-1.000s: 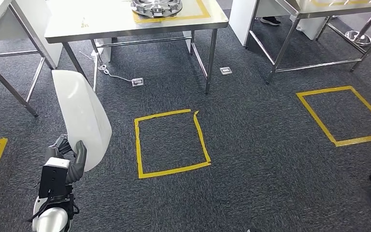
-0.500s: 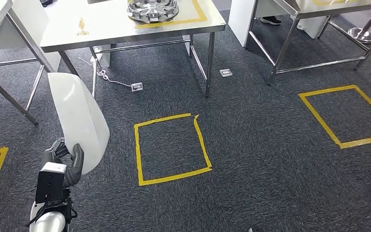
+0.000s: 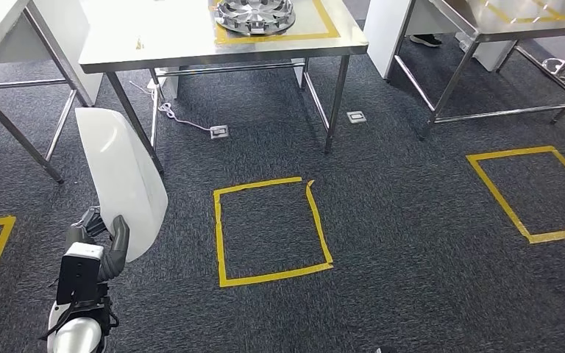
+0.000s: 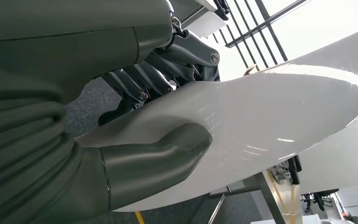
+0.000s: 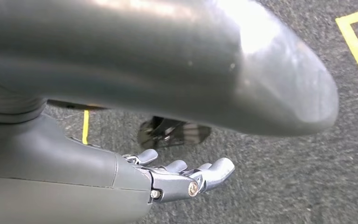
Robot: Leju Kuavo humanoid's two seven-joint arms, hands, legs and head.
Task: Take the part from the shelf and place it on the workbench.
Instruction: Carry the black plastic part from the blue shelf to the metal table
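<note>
Ahead of you stands the workbench (image 3: 191, 44), a round metal disc (image 3: 255, 15) near its front edge, yellow tape square (image 3: 272, 232) on the carpet before it. Your left hand (image 3: 103, 239) clamps the white part (image 3: 121, 180); right hand (image 5: 186, 177) hangs, fingers loosely apart, empty. No legible writing.

The metal disc (image 3: 255, 15) on the workbench (image 3: 176, 37) at twelve o'clock is cut by the picture's edge. The left hand's fingers (image 4: 140, 86) pass behind the white part (image 4: 270, 116). The right hand (image 5: 182, 177) lies partly under its thumb (image 5: 191, 60)
</note>
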